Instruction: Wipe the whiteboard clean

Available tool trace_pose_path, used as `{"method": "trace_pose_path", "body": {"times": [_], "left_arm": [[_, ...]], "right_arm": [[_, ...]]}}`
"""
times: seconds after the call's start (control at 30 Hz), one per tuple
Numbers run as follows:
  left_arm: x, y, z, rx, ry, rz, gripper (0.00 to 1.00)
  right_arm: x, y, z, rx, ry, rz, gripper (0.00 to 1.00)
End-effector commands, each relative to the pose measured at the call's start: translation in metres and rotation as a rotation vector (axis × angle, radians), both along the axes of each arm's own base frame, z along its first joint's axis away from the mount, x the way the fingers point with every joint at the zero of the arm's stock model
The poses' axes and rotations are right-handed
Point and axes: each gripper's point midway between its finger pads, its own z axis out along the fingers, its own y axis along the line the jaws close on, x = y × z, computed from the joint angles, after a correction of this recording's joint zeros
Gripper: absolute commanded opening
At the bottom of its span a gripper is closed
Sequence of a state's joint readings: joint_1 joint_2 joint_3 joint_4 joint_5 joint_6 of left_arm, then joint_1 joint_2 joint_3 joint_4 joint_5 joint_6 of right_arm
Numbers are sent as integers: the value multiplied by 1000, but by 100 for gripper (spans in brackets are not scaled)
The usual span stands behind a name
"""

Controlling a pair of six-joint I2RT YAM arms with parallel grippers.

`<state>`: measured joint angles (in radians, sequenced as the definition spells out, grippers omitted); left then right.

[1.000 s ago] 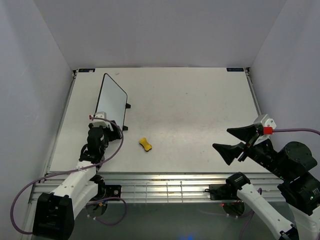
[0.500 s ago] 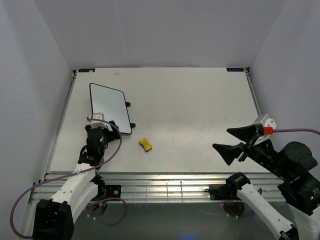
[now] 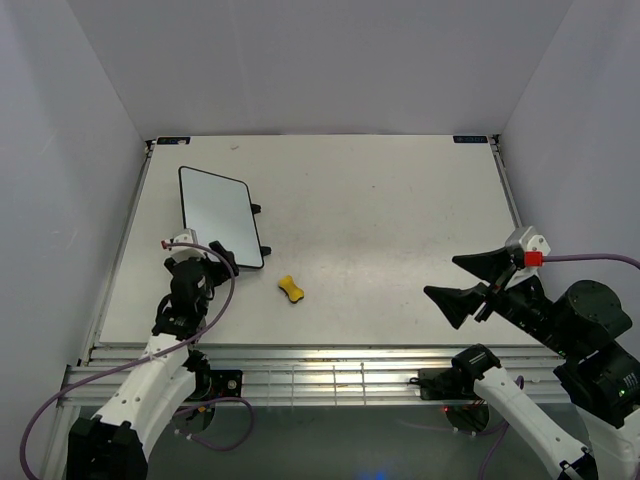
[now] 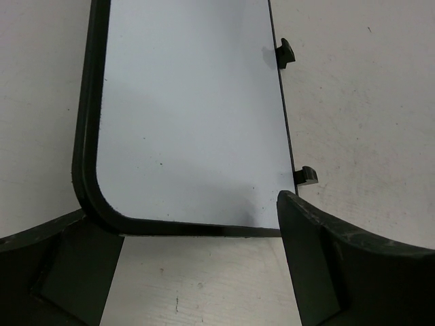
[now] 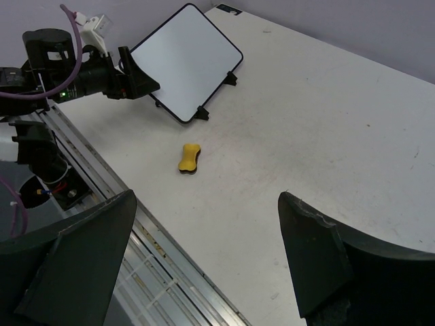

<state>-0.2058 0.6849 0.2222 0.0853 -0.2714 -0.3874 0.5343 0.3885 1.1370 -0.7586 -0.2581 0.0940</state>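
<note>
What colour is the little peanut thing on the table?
The eraser is yellow; the right wrist view shows it best.

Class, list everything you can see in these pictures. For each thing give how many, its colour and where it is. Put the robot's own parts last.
whiteboard: one, white with a black rim, far-left part of the table, no writing visible
eraser: one, yellow, on the table to the near right of the whiteboard, apart from it
table: one, off-white, fills the middle
walls: three, pale grey, at the left, back and right
rail: one, silver, along the table's near edge
cables: two, purple-grey, one on each arm
left gripper: one, black, open, at the whiteboard's near edge
right gripper: one, black, open, over the table's near-right part, holding nothing
</note>
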Motion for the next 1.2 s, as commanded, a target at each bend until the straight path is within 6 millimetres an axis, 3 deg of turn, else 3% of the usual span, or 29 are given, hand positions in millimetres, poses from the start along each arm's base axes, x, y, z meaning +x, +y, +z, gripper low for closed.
{"method": "trace_pose_path", "body": {"times": [0.0, 0.2, 0.4, 0.57, 0.6, 0.63, 1.03, 1.17], "left_arm": [[0, 0, 16, -57, -9, 39, 98], [-5, 7, 24, -47, 52, 81, 98], [-1, 0, 50, -37, 29, 29, 98], [-11, 10, 65, -52, 74, 101, 98], [-11, 13, 80, -54, 57, 120, 98], [-16, 20, 81, -44, 80, 153, 98], [-49, 41, 174, -8, -111, 188, 98], [-63, 35, 228, 41, -209, 95, 98]], "right_arm": [[4, 3, 16, 13, -56, 8, 90], [3, 6, 19, 18, -61, 26, 90], [10, 11, 20, 18, -46, 30, 90], [22, 16, 13, 3, -16, 16, 90], [25, 16, 11, 0, -4, 6, 90], [27, 17, 11, 0, -1, 2, 90], [42, 19, 11, -1, 41, -38, 90], [53, 9, 4, -23, 62, -122, 90]]}}
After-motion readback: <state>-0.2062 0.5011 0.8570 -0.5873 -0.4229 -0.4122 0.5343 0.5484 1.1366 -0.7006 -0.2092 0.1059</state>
